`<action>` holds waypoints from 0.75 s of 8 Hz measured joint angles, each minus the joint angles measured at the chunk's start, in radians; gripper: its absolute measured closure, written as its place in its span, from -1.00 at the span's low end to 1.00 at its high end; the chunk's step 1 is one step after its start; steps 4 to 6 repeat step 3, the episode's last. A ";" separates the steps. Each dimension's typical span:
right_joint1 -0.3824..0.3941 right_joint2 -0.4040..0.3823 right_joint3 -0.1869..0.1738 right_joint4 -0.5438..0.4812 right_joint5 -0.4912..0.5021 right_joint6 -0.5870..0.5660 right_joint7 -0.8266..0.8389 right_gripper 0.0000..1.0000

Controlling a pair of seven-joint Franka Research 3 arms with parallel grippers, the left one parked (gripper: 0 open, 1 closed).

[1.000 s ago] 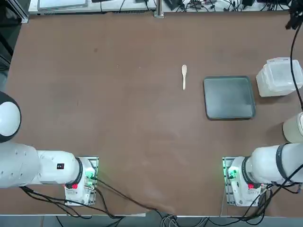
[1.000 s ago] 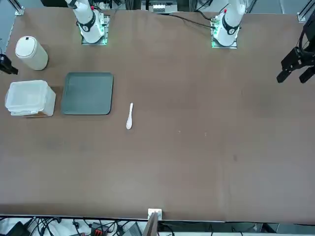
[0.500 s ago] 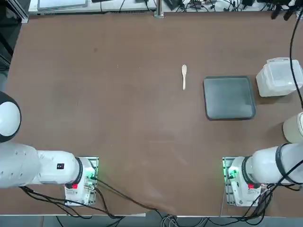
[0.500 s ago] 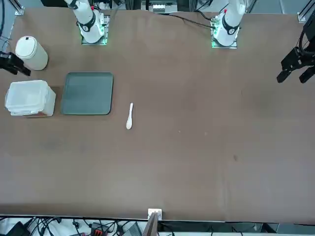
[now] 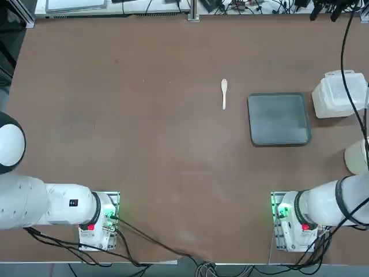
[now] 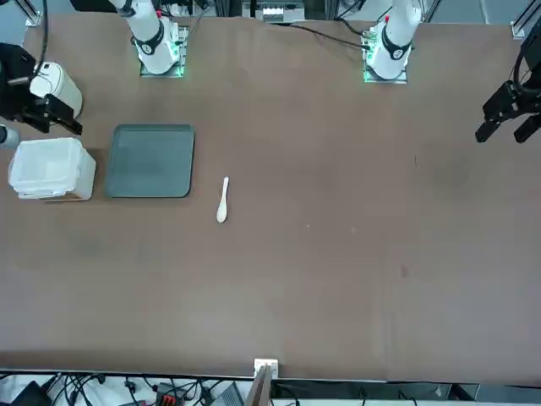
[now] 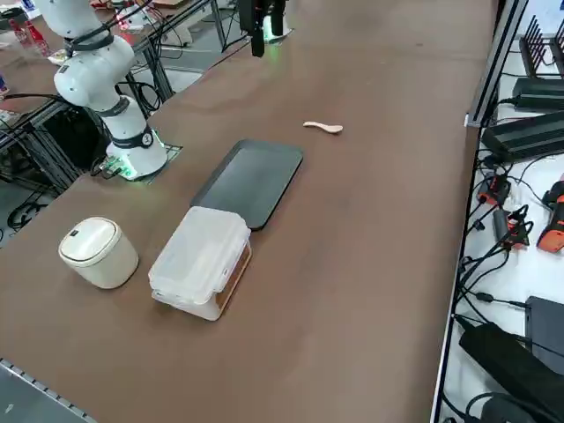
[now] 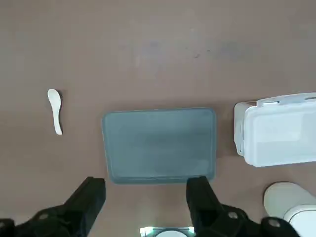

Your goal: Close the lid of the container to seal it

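Note:
The container (image 7: 227,275) is a small translucent white box at the table's right end, beside the grey tray. Its lid (image 7: 199,246) lies flat down on top of it, also seen in the wrist view as the lid (image 8: 279,129). My right gripper (image 8: 145,184) hangs high above the table, open, with nothing between its fingers. From the wrist it looks down on the near edge of the tray, apart from the container. In the top view the right gripper (image 5: 324,12) shows at the far right edge of the picture.
A dark grey square tray (image 5: 279,119) lies left of the container. A small cream spoon (image 5: 224,93) lies further left. A round cream lidded dish (image 7: 97,252) stands nearer the arm's base than the container.
My right gripper has opened wide and risen away from the container, swinging over towards the tray. The container, tray and spoon have not moved.

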 joint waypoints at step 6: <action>-0.001 0.027 -0.013 0.056 0.000 0.006 0.000 -1.00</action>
